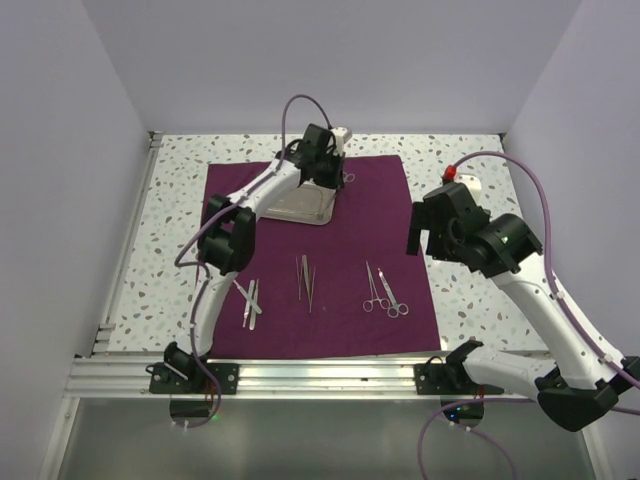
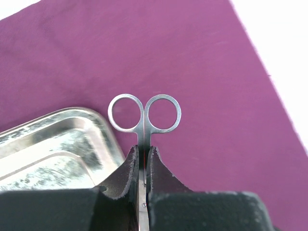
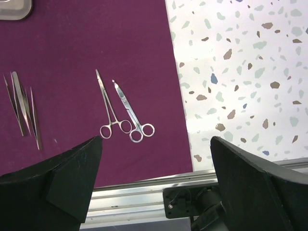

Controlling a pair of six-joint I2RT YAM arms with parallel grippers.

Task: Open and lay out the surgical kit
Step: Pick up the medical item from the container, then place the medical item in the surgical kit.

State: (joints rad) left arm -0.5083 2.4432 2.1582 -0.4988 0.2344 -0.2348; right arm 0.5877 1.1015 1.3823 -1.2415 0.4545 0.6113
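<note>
Bright even light, glare on tray (image 2: 57, 144)

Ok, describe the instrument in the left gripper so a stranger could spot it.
On the spread maroon cloth, a steel tray sits at the far edge. Beside that tray's right side, the left gripper pinches a ring-handled instrument, the only one gripped rather than lying loose.

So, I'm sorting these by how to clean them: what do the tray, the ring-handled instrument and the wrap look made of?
Tray: steel by the look, polished, with mirror-like but mottled reflections.
Ring-handled instrument: similar bright silver metal, smooth, with glinting rims.
Wrap: dark purple cloth, matte, with a faint fuzzy texture; the fibre is unclear.
</note>
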